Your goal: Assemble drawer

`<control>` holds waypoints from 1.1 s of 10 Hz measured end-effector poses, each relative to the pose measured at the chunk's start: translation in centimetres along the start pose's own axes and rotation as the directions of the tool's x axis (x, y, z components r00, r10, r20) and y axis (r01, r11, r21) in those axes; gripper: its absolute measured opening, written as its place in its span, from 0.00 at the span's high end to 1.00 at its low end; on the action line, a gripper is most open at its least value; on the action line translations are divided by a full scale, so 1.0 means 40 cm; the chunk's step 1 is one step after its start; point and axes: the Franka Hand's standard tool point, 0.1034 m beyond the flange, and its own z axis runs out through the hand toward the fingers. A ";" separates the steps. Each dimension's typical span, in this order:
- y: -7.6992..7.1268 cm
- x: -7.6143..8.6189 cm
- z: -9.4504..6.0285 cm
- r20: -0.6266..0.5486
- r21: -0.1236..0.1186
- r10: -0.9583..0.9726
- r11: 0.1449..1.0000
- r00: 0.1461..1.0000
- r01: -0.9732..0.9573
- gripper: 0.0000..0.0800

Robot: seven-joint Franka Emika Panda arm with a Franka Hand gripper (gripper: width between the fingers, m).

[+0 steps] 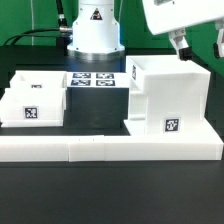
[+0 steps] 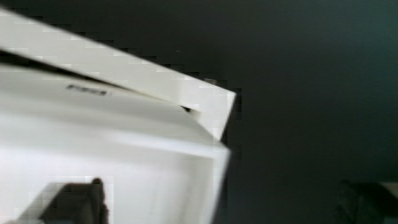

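The white drawer housing [image 1: 165, 95] stands upright at the exterior view's right, with a square tag on its front face. A shallow white tray [image 1: 35, 100] with a tag sits at the exterior view's left. I can make out a second tray just behind it. My gripper [image 1: 200, 47] hangs open and empty just above the housing's far right top edge. In the wrist view the housing's top corner [image 2: 107, 130] fills the frame's lower left, blurred. One dark finger [image 2: 71, 205] is over the housing. The gripper's midpoint [image 2: 217, 205] lies at the housing's edge.
The marker board [image 1: 95, 80] lies between the trays and the housing. The long low white border wall [image 1: 110, 150] runs along the front. The arm's base [image 1: 95, 25] stands at the back on the black table.
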 end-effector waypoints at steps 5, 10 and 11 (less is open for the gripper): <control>0.019 0.006 -0.017 0.054 -0.028 -0.402 0.914 0.914 0.404 0.19; 0.150 0.039 -0.064 0.134 -0.067 -0.913 0.380 0.385 0.923 0.19; 0.178 0.054 -0.073 0.141 -0.063 -0.935 0.319 0.325 0.946 0.19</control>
